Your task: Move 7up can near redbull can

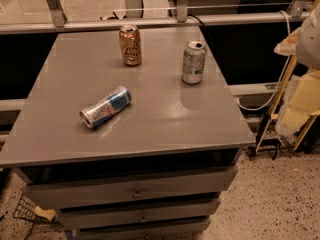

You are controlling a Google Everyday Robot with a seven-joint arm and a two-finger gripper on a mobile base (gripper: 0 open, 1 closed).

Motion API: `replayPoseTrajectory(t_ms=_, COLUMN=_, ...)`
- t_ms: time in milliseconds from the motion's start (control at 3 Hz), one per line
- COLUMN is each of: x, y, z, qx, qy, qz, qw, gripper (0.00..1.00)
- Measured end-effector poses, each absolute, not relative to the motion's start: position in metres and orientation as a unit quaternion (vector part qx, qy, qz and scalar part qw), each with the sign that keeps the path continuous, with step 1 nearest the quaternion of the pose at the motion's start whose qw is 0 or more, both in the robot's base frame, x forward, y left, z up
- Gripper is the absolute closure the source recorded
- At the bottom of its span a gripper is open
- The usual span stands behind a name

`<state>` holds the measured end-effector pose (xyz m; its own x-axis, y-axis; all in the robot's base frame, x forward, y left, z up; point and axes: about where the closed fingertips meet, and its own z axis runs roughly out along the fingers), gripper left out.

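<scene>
The 7up can (193, 62), silver-grey with green markings, stands upright on the grey table top (150, 119) at the back right. The redbull can (105, 107), slim and blue and silver, lies on its side at the front left of the table, its silver end pointing to the front left. The two cans are well apart. My gripper (301, 101) shows as pale yellow-white parts at the right edge of the view, off the table and to the right of the 7up can, holding nothing that I can see.
A copper-orange can (130, 45) stands upright at the back middle of the table. The table has drawers (135, 191) below its front edge. A metal rail (150, 21) runs behind it. A cable (270, 96) hangs at the right over speckled floor.
</scene>
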<state>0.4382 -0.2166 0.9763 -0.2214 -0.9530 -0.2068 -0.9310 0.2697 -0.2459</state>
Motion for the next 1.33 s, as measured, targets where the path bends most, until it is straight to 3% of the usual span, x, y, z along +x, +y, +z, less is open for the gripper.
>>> replayPoseTrajectory(t_ms=667, x=0.454, y=-0.200, z=0.971, qx=-0.595, qy=0.785, qz=-0.019, qw=0.175, gripper=0.00)
replayPoseTrajectory(t_ms=1333, x=0.514, y=-0.124, z=0.962, qx=-0.606, qy=0.753, qz=0.070, qw=0.247, gripper=0.00)
